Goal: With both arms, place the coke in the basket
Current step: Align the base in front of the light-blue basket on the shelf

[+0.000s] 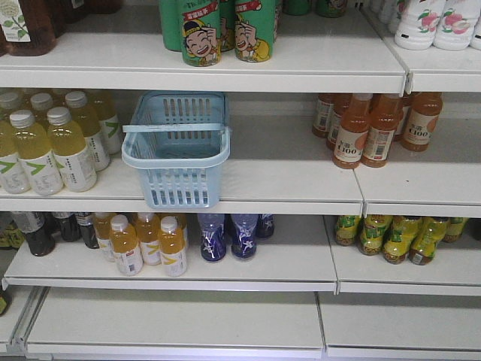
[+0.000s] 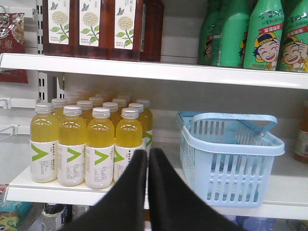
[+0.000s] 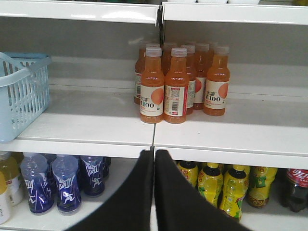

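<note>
Black fingers of the right gripper [image 3: 154, 161] sit pressed together, empty; the left gripper [image 2: 147, 161] is likewise closed on nothing. The coke [image 3: 295, 188] stands on the lower shelf [image 3: 269, 220] at its far right, just beside yellow-green bottles [image 3: 236, 187], its cap hidden by the shelf edge above. Full, it is probably weighty, firm and smooth-sided, so a grasp across the labelled body seems safest. The basket [image 1: 174, 159] sits at the front edge of the middle shelf [image 1: 285, 180], with nothing visible inside
</note>
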